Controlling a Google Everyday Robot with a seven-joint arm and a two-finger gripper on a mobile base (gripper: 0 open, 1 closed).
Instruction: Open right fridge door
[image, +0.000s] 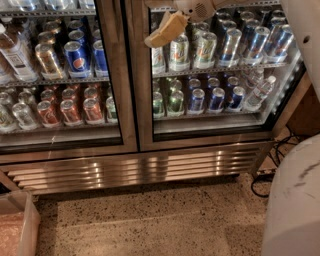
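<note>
A speckled terrazzo floor (150, 220) is lying open in front of the fridge, between a clear plastic bin (17, 225) near left and the robot's white base (295, 200) near right. The white robot arm (200, 7) is reaching in from the top, holding the tan end effector (161, 33) before the upper left corner of the steel-framed, glass-paned right fridge door (200, 141). I cannot tell whether the end effector is apart or together. The door is sitting shut, flush with the left glass door (65, 145), fronting shelved drink cans (210, 47).

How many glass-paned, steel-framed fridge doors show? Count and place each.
2. The left glass door fronts blue Pepsi cans; the right fridge door is beside it, the tan gripper before its upper left corner.
</note>
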